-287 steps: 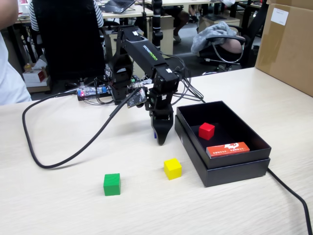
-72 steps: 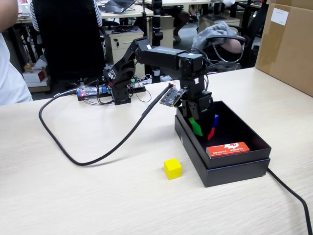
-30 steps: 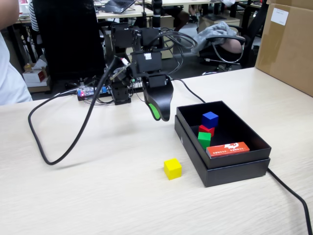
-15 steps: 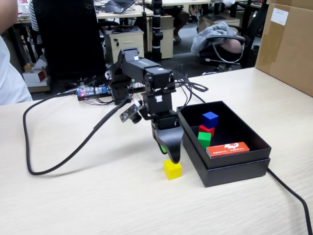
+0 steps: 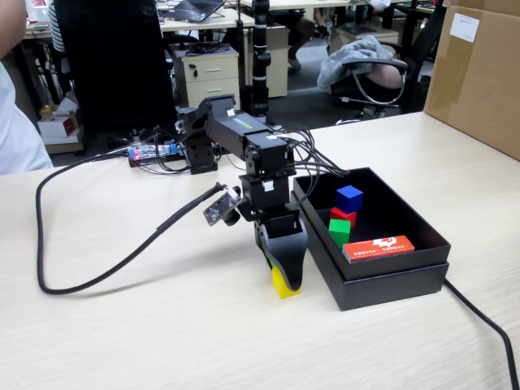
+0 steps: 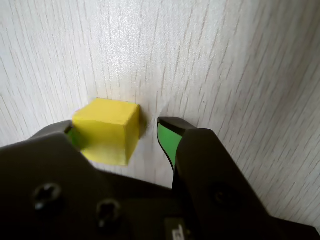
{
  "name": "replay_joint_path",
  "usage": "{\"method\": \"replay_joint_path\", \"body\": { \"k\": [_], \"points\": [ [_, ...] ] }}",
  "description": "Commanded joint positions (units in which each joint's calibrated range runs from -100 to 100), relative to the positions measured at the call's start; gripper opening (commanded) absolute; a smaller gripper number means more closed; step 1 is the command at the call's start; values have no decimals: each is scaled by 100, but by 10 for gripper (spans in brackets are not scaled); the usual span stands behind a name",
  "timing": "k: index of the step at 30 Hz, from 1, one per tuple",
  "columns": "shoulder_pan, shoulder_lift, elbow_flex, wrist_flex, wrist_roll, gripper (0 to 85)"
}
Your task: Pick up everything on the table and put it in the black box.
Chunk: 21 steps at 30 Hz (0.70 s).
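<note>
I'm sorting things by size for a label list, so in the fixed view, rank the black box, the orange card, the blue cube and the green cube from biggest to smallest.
1. black box
2. orange card
3. blue cube and green cube: they look alike, and the green one sits nearer the camera, so I won't rank them.

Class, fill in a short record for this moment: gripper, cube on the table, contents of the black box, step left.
gripper: open, jaws either side of the yellow cube
yellow cube: on the table, beside one green pad, gap to the other
black box: blue cube, red cube, green cube, orange-red card
step left: close, lift, carry to box
</note>
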<state>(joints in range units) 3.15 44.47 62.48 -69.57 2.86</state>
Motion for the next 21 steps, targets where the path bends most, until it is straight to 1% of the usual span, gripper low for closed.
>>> {"method": "replay_joint_path", "body": {
  "k": [1,3,5,7,10,12,18,20,21],
  "points": [
    [0,-69,352,24,-68,237],
    [-5,-58,343,24,-68,133],
    [-10,-58,325,15,-68,68],
    [-15,-81,316,-36,-68,23],
    [-15,-333,207,-209,-59,11],
    [-15,-815,-38,-252,-29,11],
    [68,-3179,-963,-261,24,11],
    [151,-3913,-1244,-261,24,11],
    [274,-4475,-1470,-261,24,11]
  ]
}}
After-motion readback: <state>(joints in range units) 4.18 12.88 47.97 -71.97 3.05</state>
